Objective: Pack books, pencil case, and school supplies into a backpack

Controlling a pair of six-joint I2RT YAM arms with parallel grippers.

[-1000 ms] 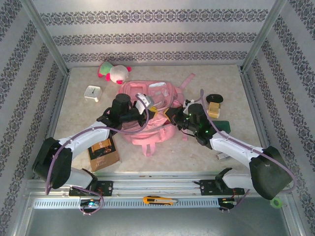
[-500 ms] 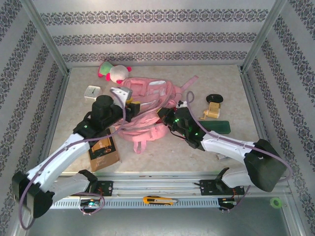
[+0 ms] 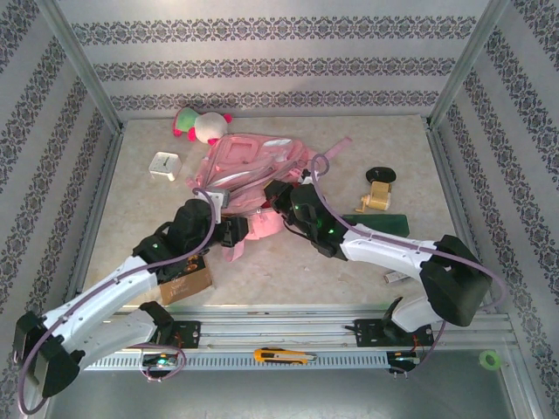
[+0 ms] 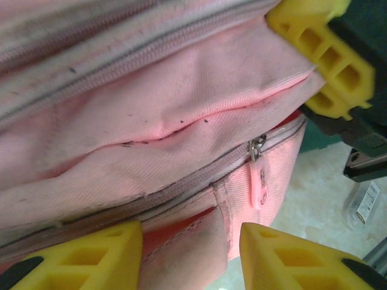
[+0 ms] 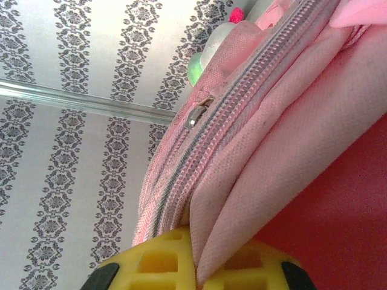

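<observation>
Left of the backpack [image 3: 253,161] stands a white clock [image 3: 163,165]. Nearer and left of the backpack, 1 brown book [image 3: 185,284] lies flat, partly under the left arm. The left gripper [image 3: 238,232] sits at the backpack's near edge. Its 2 yellow fingers [image 4: 78,254] are parted, with pink fabric between them, unpinched, just beside a zip pull [image 4: 259,181]. The right gripper [image 3: 278,194] is clamped on a fold of backpack fabric at the near right side. Right of the backpack, apart from it, lies the green pencil case [image 3: 384,223], and a grey bar [image 3: 393,278] lies nearer the table's front.
</observation>
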